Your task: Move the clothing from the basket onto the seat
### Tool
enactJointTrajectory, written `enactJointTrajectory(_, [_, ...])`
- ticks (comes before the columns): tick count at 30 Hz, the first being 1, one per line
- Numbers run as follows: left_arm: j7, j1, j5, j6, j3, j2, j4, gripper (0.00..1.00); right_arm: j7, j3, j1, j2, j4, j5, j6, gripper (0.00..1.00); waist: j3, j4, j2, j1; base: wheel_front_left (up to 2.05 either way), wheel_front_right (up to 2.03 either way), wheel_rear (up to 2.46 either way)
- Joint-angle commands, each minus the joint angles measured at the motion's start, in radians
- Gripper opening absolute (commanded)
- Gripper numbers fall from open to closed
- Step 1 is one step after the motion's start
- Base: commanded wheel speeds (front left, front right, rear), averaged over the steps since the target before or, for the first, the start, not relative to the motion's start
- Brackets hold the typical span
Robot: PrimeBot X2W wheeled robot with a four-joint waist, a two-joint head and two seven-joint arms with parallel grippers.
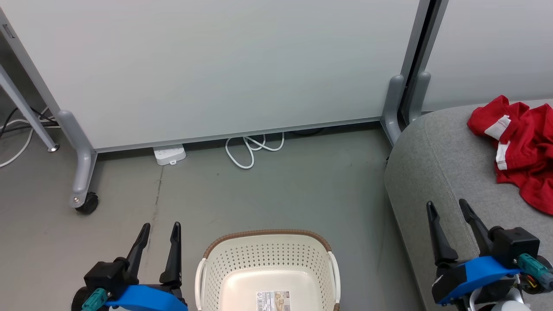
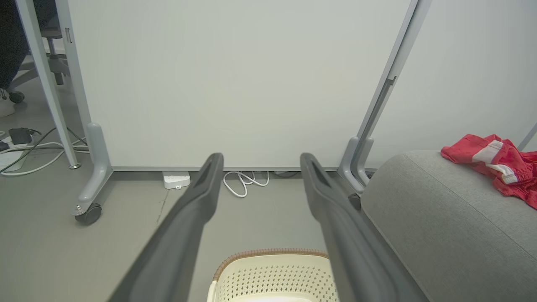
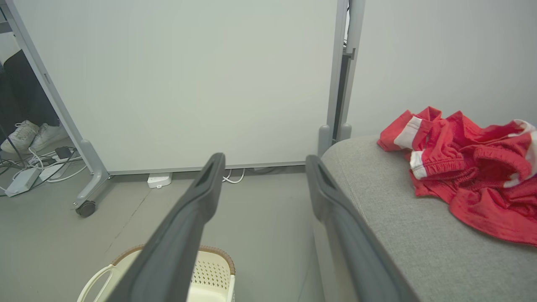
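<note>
Panel: I see a white panel (image 1: 216, 65) on a wheel (image 1: 87, 203).
Below it: power strip (image 1: 169, 154), near it a looped white cable (image 1: 252, 149).

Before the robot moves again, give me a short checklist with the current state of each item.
1. Basket emptied: the part of its bottom in view is bare apart from a label; the near part is cut off. Ok as far as seen.
2. Clothing on the seat: red heap lies on the cushion. Ok.
3. Both garments in that heap: crumpled together. Cannot tell.
4. Left gripper free: open, holding nothing. Ok.
5. Right gripper free: open, holding nothing, beside the seat's edge. Ok.
</note>
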Motion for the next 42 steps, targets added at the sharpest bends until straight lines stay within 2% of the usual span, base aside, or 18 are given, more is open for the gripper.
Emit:
enactJointTrajectory(1, [-0.003,-0.001,0.006,-0.003,0.005,0.000,0.003,1.00,0.003,0.002,0.014,0.002,0.002,0.001,0.000,1.00,0.001,-0.002,-0.0001,0.0000,0.00,0.00,0.00])
enactJointTrajectory(6, [-0.003,0.000,0.004,-0.003,0.001,0.002,0.008,1.00,0.002,0.005,0.014,0.002,0.005,0.005,0.000,1.00,0.002,-0.005,-0.0001,0.0000,0.00,0.00,0.00])
enactJointTrajectory(7, [0.000,0.001,-0.001,0.000,-0.002,-0.001,0.008,0.00,0.000,0.004,0.000,0.000,0.006,-0.001,0.000,0.00,0.002,-0.005,-0.0001,0.0000,0.00,0.00,0.00])
enactJointTrajectory(16, [0.007,0.060,-0.006,0.000,-0.010,-0.020,0.086,0.00,0.005,0.004,0.037,0.010,0.097,0.001,0.000,0.00,0.002,-0.005,-0.0001,0.0001,0.00,0.00,0.00])
enactJointTrajectory(42, [0.126,0.015,-0.415,-0.001,0.083,-0.045,0.030,0.00,0.065,-0.010,0.003,0.006,0.095,0.498,0.000,0.00,0.005,-0.016,-0.0001,0.0001,0.00,0.00,0.00])
